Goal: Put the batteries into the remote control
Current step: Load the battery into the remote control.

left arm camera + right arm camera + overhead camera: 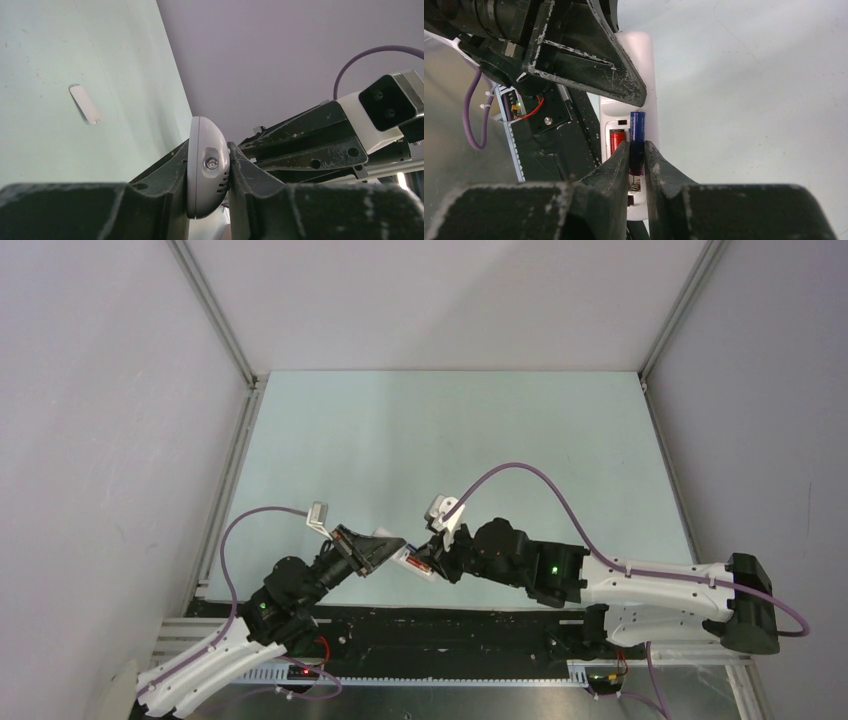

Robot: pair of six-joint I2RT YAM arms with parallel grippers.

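My left gripper [209, 167] is shut on the white remote control [206, 170], holding it by its edges above the table's near edge [415, 562]. In the right wrist view the remote control [640, 55] shows its open battery bay. The red-orange battery [616, 141] lies in the left slot. The dark blue battery [637, 131] stands in the right slot above the spring, and my right gripper [637, 152] has its fingers pressed on both sides of its lower end. The two grippers [392, 550] [437, 558] face each other across the remote.
A small white cover plate [85, 104] lies flat on the pale green table [450, 430]. Grey walls and aluminium posts [215, 310] enclose the table. Purple cables [540, 485] loop over both arms.
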